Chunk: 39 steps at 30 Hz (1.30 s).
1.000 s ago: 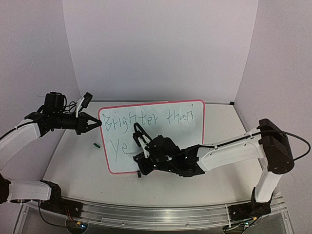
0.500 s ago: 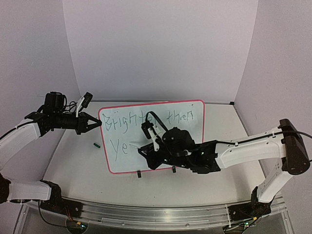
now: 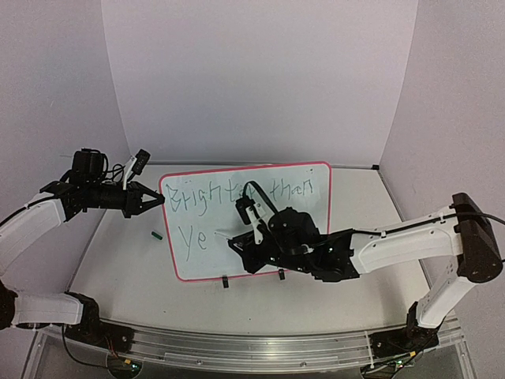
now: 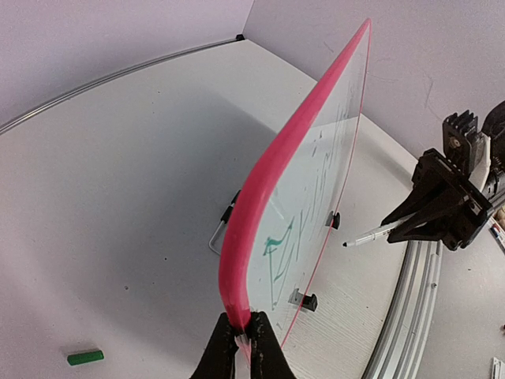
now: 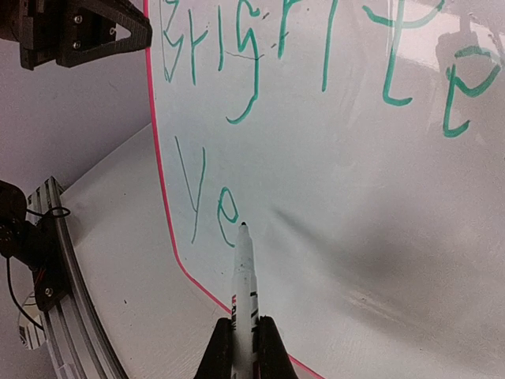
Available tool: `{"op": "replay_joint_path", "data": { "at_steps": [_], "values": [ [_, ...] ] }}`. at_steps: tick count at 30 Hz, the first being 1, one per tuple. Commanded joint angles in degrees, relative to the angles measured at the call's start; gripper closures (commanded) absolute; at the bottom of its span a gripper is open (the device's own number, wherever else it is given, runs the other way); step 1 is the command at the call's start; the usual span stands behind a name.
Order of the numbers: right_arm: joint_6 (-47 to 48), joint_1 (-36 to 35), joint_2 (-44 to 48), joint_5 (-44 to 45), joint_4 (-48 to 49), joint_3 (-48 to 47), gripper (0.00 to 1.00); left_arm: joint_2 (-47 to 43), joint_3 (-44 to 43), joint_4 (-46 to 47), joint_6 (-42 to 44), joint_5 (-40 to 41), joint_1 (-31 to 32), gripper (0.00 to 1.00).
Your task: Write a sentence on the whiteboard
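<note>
With the left hand (image 4: 243,338) pinching the whiteboard (image 4: 260,205) edge, the right hand (image 5: 243,338), clenched on the marker (image 5: 245,268), should press lightly, extending the sentence (image 5: 227,208) rightward.

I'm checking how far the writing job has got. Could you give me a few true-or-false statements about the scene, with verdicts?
1. The left gripper is clamped on the whiteboard's edge. True.
2. The sentence is finished. False: its second line reads only "Ye".
3. The right gripper holds a marker. True.
4. The whiteboard lies flat. False: it stands on edge on the table.
5. A green cap lies on the table, left of the whiteboard. True.
</note>
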<state>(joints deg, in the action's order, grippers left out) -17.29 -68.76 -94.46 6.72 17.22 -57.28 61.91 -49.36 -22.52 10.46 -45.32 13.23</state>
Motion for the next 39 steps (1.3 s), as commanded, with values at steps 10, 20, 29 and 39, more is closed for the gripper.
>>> {"op": "replay_joint_path", "data": {
  "at_steps": [10,20,29,39],
  "values": [
    [-1.76,1.76,-3.93,-1.97,4.22,-2.25,1.0,1.26,0.35,-4.64,1.86,1.46,1.22,1.0],
    [-1.49,1.93,-6.36,-0.09,4.01,-4.32,1.0,1.37,0.36,-4.64,1.89,1.48,1.24,1.0],
    [-1.98,1.89,-7.94,-2.8,2.67,-4.81,1.0,1.44,0.32,-4.64,1.94,1.64,1.26,1.0],
    [-3.06,1.87,-5.08,-0.09,1.65,-1.83,1.0,1.45,0.37,-4.66,1.88,1.64,1.21,1.0]
  ]
}}
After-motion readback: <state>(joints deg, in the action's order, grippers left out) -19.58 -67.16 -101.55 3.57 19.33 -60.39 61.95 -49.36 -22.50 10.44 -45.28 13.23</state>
